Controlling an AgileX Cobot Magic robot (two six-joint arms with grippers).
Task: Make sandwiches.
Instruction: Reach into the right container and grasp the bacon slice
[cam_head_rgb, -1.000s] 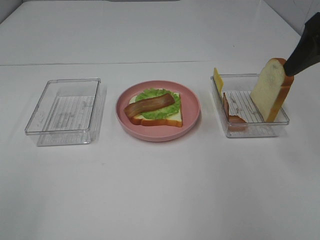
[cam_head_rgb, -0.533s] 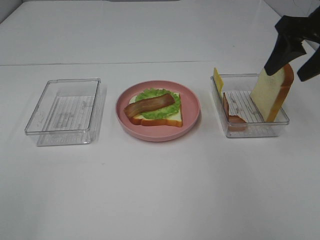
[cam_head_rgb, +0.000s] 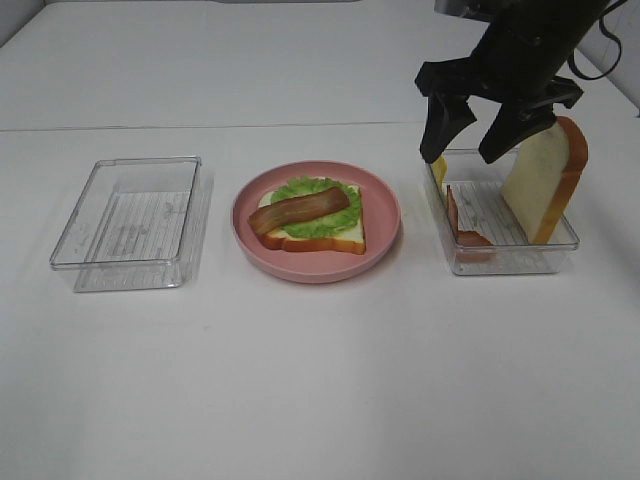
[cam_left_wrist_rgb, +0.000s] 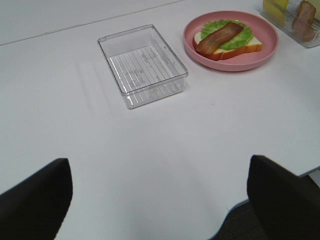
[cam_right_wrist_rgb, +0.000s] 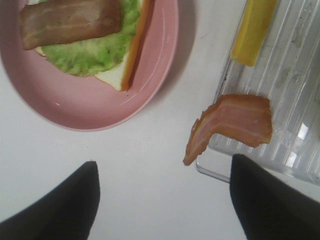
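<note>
Seen from its own wrist camera, the left pincer (cam_left_wrist_rgb: 157, 170) hangs spread wide above bare white worktop (cam_head_rgb: 320, 380), with nothing between its fingers; it does not show in the high view. Farthest left on the worktop sits the left tray (cam_head_rgb: 128, 222), a clear plastic box with a ribbed floor. Near it, in the middle, is the round pink plate (cam_head_rgb: 316, 262), which carries the partly built sandwich: a lower bread slice (cam_head_rgb: 340, 238) lying flat, white with an orange-brown crust, green ruffled lettuce (cam_head_rgb: 318, 222) spread over it, and a bacon strip (cam_head_rgb: 298, 211) laid slantwise on top of the lettuce. Just to the right of the plate stands the right tray (cam_head_rgb: 520, 262), also clear plastic. A yellow cheese square (cam_head_rgb: 436, 160) stands on edge at its far corner on the plate side, rising above the rim. A second bacon strip (cam_head_rgb: 462, 225) rests against the same wall closer to the front, and the right wrist camera shows one curled end poking over the rim. An upright bread slice (cam_head_rgb: 545, 190) leans against the tray's right wall. The right pincer (cam_head_rgb: 462, 150) hovers over the far end of this tray, its fingers spread apart and gripping nothing, one above the cheese square and the other before the upright bread slice.
</note>
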